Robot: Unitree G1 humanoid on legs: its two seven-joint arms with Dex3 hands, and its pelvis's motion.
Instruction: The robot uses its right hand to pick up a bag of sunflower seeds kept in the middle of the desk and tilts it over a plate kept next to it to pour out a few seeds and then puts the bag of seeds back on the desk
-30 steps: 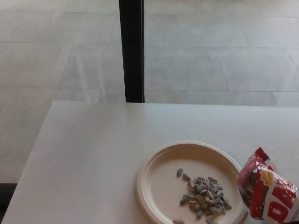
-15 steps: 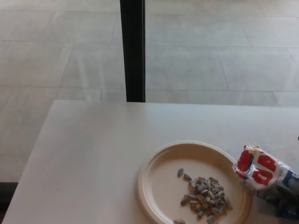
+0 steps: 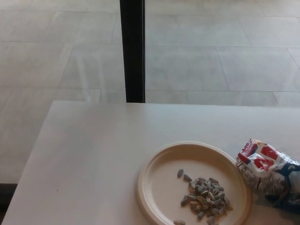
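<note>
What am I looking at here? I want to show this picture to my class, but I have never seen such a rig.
The camera sits on a humanoid robot's head and looks down at a white desk. On the desk is a pale plate with a small heap of sunflower seeds in it. At the right edge, beside the plate, is a red and white bag of seeds, open end towards the plate. Neither robot hand can be made out, so I cannot tell whether the bag is held. Beyond the desk are floor tiles and a black post.

We find no clear sign of either robot hand in the head view. No arm, wrist or finger enters from the left edge, and the lower right corner shows nothing we can identify as robot.
</note>
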